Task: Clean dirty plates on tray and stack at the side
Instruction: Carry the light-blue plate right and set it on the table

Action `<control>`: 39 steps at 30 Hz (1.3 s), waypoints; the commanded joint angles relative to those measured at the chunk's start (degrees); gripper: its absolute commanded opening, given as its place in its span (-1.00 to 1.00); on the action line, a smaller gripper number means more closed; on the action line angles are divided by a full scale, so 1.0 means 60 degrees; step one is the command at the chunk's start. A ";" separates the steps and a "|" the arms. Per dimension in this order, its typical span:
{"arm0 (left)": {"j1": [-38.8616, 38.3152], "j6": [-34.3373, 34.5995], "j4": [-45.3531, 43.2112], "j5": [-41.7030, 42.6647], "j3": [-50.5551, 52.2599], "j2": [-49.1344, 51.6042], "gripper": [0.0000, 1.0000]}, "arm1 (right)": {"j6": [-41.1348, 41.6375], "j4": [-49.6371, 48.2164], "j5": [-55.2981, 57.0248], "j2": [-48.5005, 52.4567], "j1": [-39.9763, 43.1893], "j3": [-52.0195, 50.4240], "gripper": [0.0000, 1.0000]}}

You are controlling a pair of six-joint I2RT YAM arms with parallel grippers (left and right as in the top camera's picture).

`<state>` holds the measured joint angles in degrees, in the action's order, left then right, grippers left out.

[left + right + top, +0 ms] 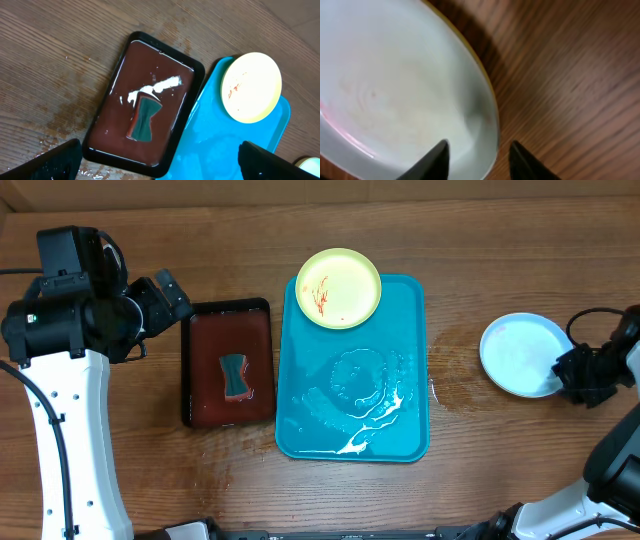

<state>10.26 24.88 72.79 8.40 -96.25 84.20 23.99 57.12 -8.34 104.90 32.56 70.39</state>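
Observation:
A yellow-green plate point(340, 288) with red-orange smears lies at the far end of the turquoise tray point(400, 360); it also shows in the left wrist view point(251, 87) on the tray point(210, 145). A light blue plate point(520, 352) lies on the table to the right of the tray. My right gripper point(565, 375) is at its right edge. In the right wrist view its fingers point(477, 150) are apart and straddle the plate's rim point(395, 85), where a thin yellow edge shows underneath. My left gripper point(170, 295) is open and empty, high over the black tray point(165, 75).
The black tray point(205, 320) with a brown-red inside lies left of the turquoise tray and holds a dark green sponge point(235, 375), also seen in the left wrist view point(143, 120). White foam and water point(375, 415) lie on the turquoise tray. The table near it is wet.

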 commanded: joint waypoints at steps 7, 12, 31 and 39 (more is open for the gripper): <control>0.0036 -0.0080 0.0007 0.0073 -0.0157 -0.0175 0.99 | -0.0321 -0.1209 0.1224 -0.0178 -0.0036 0.0342 0.45; 0.0036 -0.0080 0.0007 0.0069 -0.0157 -0.0175 1.00 | -0.1064 -0.2058 0.1264 -0.0175 -0.0073 0.0328 0.65; 0.0036 -0.0080 0.0007 0.0069 -0.0157 -0.0175 1.00 | -0.2149 -0.2051 0.0379 0.0342 -0.1723 -0.0637 -0.20; 0.0036 -0.0080 0.0007 0.0069 -0.0157 -0.0175 0.99 | -0.1683 -0.0459 0.0943 -0.0004 -0.2441 0.0240 -0.16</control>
<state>10.26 24.88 72.84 8.40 -96.25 84.20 12.97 52.99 -3.55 106.98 19.22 67.99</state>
